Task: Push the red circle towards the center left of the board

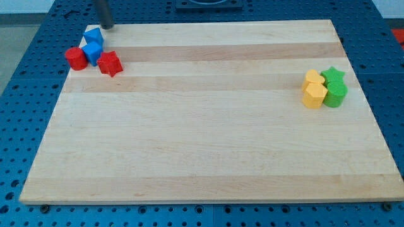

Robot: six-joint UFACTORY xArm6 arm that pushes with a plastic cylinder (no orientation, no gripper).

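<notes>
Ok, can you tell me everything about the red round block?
The red circle is a short, plain cylinder that looks like matte plastic, standing flat and upright. It sits at the board's top-left edge, right at the rim. A blue block presses against its right side, with the red star just beyond. My tip is above and to the right, not touching it.

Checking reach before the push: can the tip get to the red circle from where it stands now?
Probably, but not straight. My tip sits at the board's top edge, and two blue blocks lie between it and the red circle. Its left and top sides look free, so a detour around the blue ones should work.
</notes>
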